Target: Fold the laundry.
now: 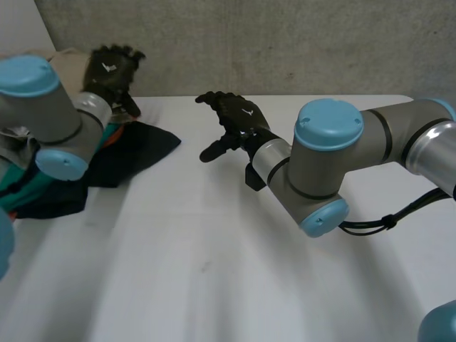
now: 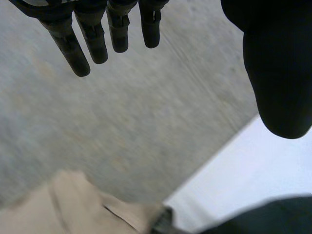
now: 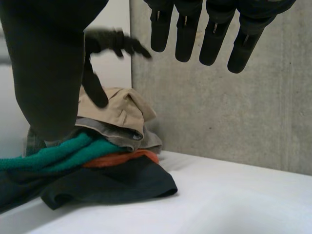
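I'm holding left hand point(image 1: 110, 69) and right hand point(image 1: 235, 117) open, empty; reaching into the laundry pile point(image 1: 135, 153), I'm risking snagging several garments.

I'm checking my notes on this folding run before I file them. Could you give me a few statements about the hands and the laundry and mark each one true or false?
1. The left hand grips the beige garment. False: it hovers open above the pile and holds nothing.
2. The right hand is open and empty. True.
3. The beige garment lies on top of the pile. True.
4. The dark cloth is spread flat across the middle of the table. False: it lies rumpled at the bottom of the pile, at the table's far left side.
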`<state>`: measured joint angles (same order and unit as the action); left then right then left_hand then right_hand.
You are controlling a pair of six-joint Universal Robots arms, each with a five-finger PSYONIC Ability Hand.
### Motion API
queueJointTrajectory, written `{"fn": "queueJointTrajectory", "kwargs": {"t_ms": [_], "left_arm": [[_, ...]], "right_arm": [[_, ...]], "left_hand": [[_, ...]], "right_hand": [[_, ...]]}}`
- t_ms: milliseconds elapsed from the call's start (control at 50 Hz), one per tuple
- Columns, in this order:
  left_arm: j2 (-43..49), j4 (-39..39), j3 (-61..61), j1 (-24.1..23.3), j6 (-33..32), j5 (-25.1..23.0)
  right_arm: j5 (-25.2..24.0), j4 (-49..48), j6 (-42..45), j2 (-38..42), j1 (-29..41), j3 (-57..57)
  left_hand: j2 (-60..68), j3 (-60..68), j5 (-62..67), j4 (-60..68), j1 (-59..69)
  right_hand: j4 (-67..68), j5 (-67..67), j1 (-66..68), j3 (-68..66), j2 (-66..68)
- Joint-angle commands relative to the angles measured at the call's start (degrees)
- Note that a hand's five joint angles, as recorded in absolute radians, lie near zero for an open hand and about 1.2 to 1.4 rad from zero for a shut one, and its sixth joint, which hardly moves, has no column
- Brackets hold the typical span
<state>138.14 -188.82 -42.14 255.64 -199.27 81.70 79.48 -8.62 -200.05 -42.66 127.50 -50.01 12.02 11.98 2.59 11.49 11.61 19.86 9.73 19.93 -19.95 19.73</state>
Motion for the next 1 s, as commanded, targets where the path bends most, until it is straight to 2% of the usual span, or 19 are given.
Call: {"fn": "queueJointTrajectory", "kwargs": {"t_ms": [20, 120, 180, 360, 740, 800, 840, 860, 900, 940, 1000], "left_arm": [[-2.1, 1.3, 5.0, 5.2, -0.4, 1.0], [3.3, 7.7, 14.8, 9.4, -2.6, 1.7], [5.9, 8.6, 18.0, 10.9, -4.2, 1.9], [14.1, 6.7, 24.1, 14.7, -9.8, -1.2], [24.9, 0.6, 26.3, 17.1, -10.3, -4.5], [25.7, 0.3, 27.1, 17.3, -10.3, -5.6], [25.5, 0.4, 27.4, 17.4, -10.2, -5.7], [25.1, 0.5, 27.1, 17.3, -10.2, -5.2], [23.6, 0.5, 26.4, 16.8, -10.1, -3.8], [19.3, -0.4, 23.9, 15.8, -9.6, -0.4], [13.6, -3.1, 20.0, 14.6, -8.5, 2.1]], "right_arm": [[0.5, 12.2, 4.8, -0.3, -0.4, 3.2], [4.9, 14.3, 17.6, -0.8, 1.0, 3.1], [6.6, 14.5, 21.8, -0.9, 1.8, 2.2], [4.6, 14.2, 21.7, -1.9, 2.0, -2.5], [3.0, 13.2, 24.2, -2.1, 0.4, -8.1], [2.9, 13.2, 24.4, -2.3, -0.1, -8.8], [2.9, 13.2, 24.4, -2.6, -0.4, -9.2], [2.8, 13.1, 24.4, -3.0, -0.8, -9.7], [2.6, 13.0, 24.4, -3.4, -1.1, -10.1], [2.3, 12.8, 24.4, -4.4, -1.6, -11.1], [2.0, 12.5, 24.3, -5.6, -2.3, -12.1]], "left_hand": [[3.2, 3.3, 2.7, 3.8, 3.6], [-2.0, -2.0, -2.6, -1.5, -1.6], [-2.0, -2.0, -2.6, -1.5, -1.6], [-2.0, -2.0, -2.6, -1.5, -1.6], [-1.8, -1.8, -2.4, -1.3, -1.4], [10.1, 10.1, 9.5, 10.6, 10.5], [24.3, 24.4, 23.8, 24.9, 24.8], [46.9, 46.9, 46.3, 47.4, 47.3], [67.9, 67.9, 67.3, 68.4, 68.3], [68.0, 68.0, 67.4, 68.5, 68.4], [68.0, 68.0, 67.4, 68.5, 68.4]], "right_hand": [[-7.7, -7.5, -7.7, 7.8, -7.5], [-9.8, -9.7, -9.9, 9.9, -9.7], [-9.9, -9.7, -9.9, 9.9, -9.7], [-9.9, -9.7, -9.9, 9.9, -9.7], [-9.9, -9.7, -9.9, 9.9, -9.7], [-9.9, -9.7, -9.9, 9.9, -9.7], [-9.9, -9.7, -9.9, 9.9, -9.7], [-9.9, -9.7, -9.9, 9.9, -9.7], [-9.9, -9.7, -9.9, 9.9, -9.7], [-9.9, -9.7, -9.9, 9.9, -9.7], [-9.9, -9.7, -9.9, 9.9, -9.7]]}}
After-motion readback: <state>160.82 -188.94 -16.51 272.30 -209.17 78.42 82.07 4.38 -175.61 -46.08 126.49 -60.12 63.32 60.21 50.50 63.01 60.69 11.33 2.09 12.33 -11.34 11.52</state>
